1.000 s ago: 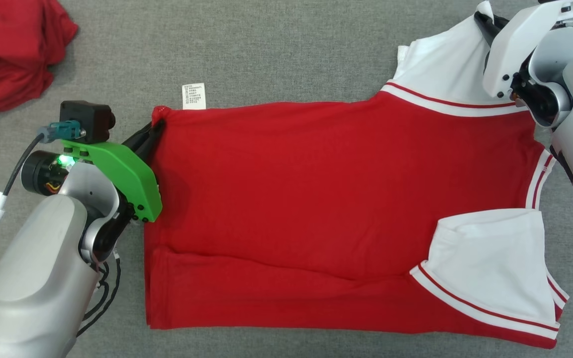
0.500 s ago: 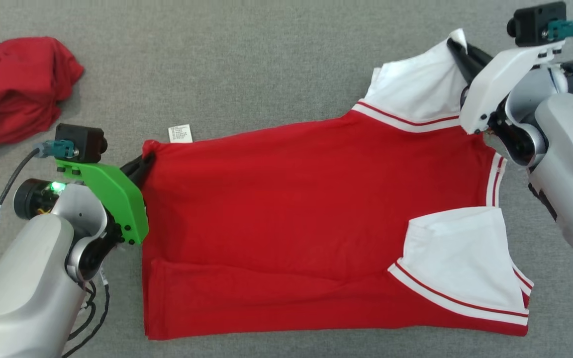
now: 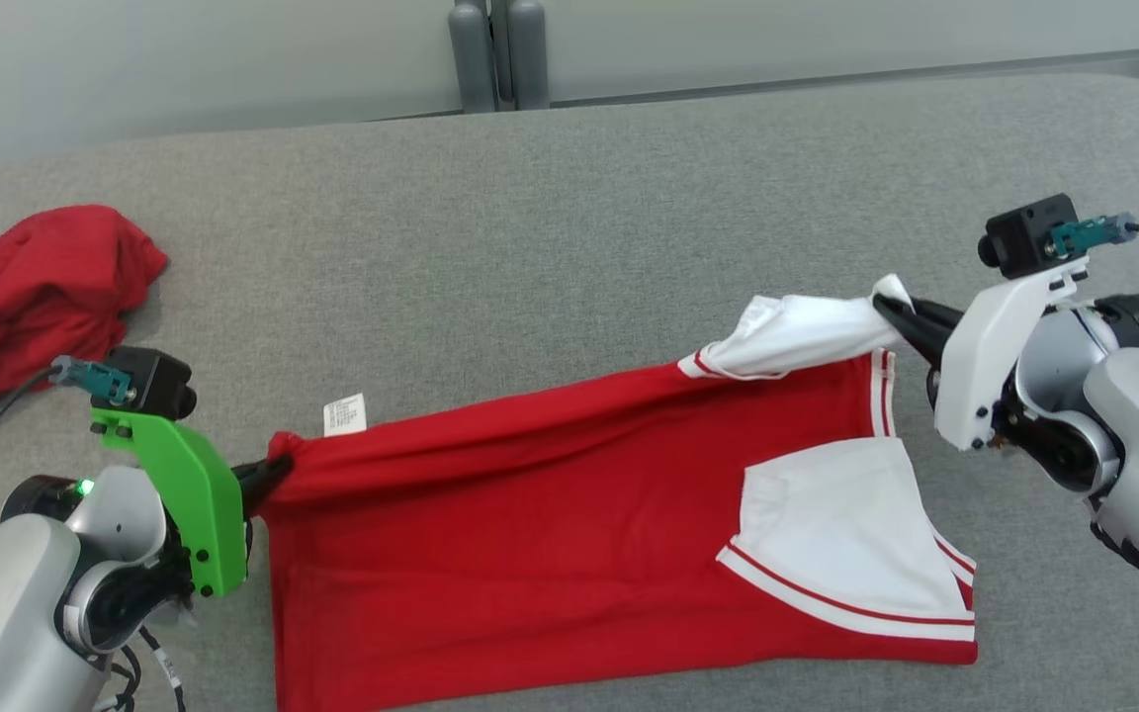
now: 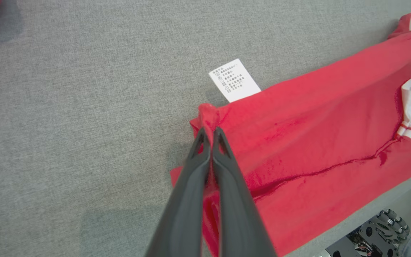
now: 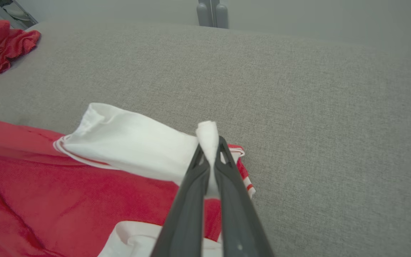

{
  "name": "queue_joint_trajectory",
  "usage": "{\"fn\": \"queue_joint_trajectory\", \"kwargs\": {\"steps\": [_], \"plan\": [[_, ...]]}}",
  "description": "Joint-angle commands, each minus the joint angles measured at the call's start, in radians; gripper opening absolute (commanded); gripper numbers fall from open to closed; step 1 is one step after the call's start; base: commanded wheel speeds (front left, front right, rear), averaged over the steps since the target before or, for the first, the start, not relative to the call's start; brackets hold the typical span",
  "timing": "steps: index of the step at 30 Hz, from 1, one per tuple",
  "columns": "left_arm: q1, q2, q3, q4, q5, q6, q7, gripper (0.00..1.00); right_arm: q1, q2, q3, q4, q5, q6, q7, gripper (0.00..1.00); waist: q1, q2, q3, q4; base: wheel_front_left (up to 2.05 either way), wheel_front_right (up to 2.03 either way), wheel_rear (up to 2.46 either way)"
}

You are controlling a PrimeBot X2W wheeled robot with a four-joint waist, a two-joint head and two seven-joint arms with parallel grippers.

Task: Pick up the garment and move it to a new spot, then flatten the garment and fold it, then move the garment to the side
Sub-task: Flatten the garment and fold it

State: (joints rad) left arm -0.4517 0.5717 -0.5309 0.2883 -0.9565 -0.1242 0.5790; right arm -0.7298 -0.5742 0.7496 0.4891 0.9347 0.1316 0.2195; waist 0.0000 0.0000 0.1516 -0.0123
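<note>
— Which step?
— Folding, probably: red garment [image 3: 550, 524] lies on the bench [image 3: 530, 218], left claw [image 3: 275, 467] clamped on its hem corner [image 4: 207, 112], right claw [image 3: 891, 309] pinching the white sleeve [image 3: 797, 336], far edge lifted.
— Next?
— Carry both corners nearward together.

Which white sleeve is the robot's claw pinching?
The far sleeve, bunched and held up in the right gripper. The other sleeve lies flat on the red shirt, untouched.
</note>
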Motion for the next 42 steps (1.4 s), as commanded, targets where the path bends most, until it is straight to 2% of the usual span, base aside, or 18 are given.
{"fn": "queue_joint_trajectory", "kwargs": {"steps": [1, 6, 13, 14, 15, 16, 17, 18, 23, 28, 32, 36, 38, 42], "plan": [[0.020, 0.016, -0.001, -0.007, -0.017, 0.001, 0.015, 0.00, 0.030, -0.017, 0.002, -0.022, 0.019, -0.002, 0.021, 0.00, 0.0000, 0.0000, -0.035, -0.027, 0.00, 0.00, 0.00], [0.054, 0.039, -0.019, -0.023, -0.047, 0.003, 0.089, 0.00, 0.114, -0.057, 0.015, -0.114, 0.067, -0.002, 0.128, 0.00, 0.0000, 0.0000, -0.045, -0.032, 0.00, 0.00, 0.00], [0.076, 0.037, -0.043, -0.004, -0.059, 0.003, 0.124, 0.00, 0.203, -0.080, -0.002, -0.200, 0.098, -0.002, 0.245, 0.00, 0.0000, 0.0000, -0.055, -0.039, 0.00, 0.00, 0.00], [0.077, 0.037, -0.046, 0.000, -0.061, 0.003, 0.130, 0.04, 0.214, -0.080, -0.007, -0.205, 0.100, -0.002, 0.258, 0.00, 0.0000, 0.0000, -0.056, -0.040, 0.00, 0.00, 0.00], [0.079, 0.038, -0.051, 0.005, -0.060, 0.002, 0.136, 0.44, 0.230, -0.079, -0.008, -0.211, 0.104, -0.002, 0.280, 0.14, 0.0000, 0.0000, -0.058, -0.041, 0.00, 0.00, 0.00], [0.081, 0.039, -0.055, 0.009, -0.059, 0.002, 0.139, 1.00, 0.242, -0.079, -0.009, -0.217, 0.104, -0.002, 0.296, 0.44, 0.0000, 0.0000, -0.060, -0.041, 0.00, 0.00, 0.00], [0.084, 0.039, -0.058, 0.014, -0.059, 0.002, 0.140, 1.00, 0.252, -0.079, -0.015, -0.225, 0.102, -0.001, 0.309, 0.79, 0.0000, 0.0000, -0.063, -0.042, 0.00, 0.00, 0.00], [0.086, 0.039, -0.059, 0.018, -0.060, 0.002, 0.139, 1.00, 0.258, -0.080, -0.023, -0.229, 0.099, -0.001, 0.315, 1.00, 0.0000, 0.0000, -0.065, -0.042, 0.00, 0.00, 0.00], [0.084, 0.060, -0.058, 0.018, -0.018, 0.012, 0.103, 1.00, 0.311, -0.087, -0.084, -0.260, 0.090, -0.001, 0.327, 1.00, 0.0000, 0.0000, -0.089, -0.036, 0.00, 0.00, 0.00], [0.090, 0.075, -0.013, -0.041, 0.021, 0.038, -0.018, 1.00, 0.371, -0.076, -0.200, -0.320, 0.075, -0.001, 0.227, 1.00, 0.0000, 0.0000, -0.115, -0.024, 0.00, 0.00, 0.00], [0.110, 0.067, 0.039, -0.109, 0.080, 0.088, -0.184, 1.00, 0.430, -0.033, -0.321, -0.372, 0.025, -0.001, 0.054, 1.00, 0.0000, 0.0000, -0.122, -0.010, 0.00, 0.00, 0.00], [0.150, 0.041, 0.103, -0.168, 0.143, 0.167, -0.378, 1.00, 0.479, 0.035, -0.430, -0.408, -0.043, -0.001, -0.138, 1.00, 0.0000, 0.0000, -0.121, -0.001, 0.00, 0.00, 0.00], [0.178, 0.018, 0.136, -0.180, 0.169, 0.217, -0.481, 1.00, 0.499, 0.071, -0.480, -0.404, -0.090, -0.001, -0.241, 1.00, 0.0000, 0.0000, -0.121, 0.001, 0.00, 0.00, 0.00], [0.254, -0.047, 0.181, -0.179, 0.200, 0.262, -0.691, 1.00, 0.547, 0.141, -0.569, -0.366, -0.185, -0.001, -0.411, 1.00, 0.0000, 0.0000, -0.116, 0.008, 0.00, 0.00, 0.00]]}}
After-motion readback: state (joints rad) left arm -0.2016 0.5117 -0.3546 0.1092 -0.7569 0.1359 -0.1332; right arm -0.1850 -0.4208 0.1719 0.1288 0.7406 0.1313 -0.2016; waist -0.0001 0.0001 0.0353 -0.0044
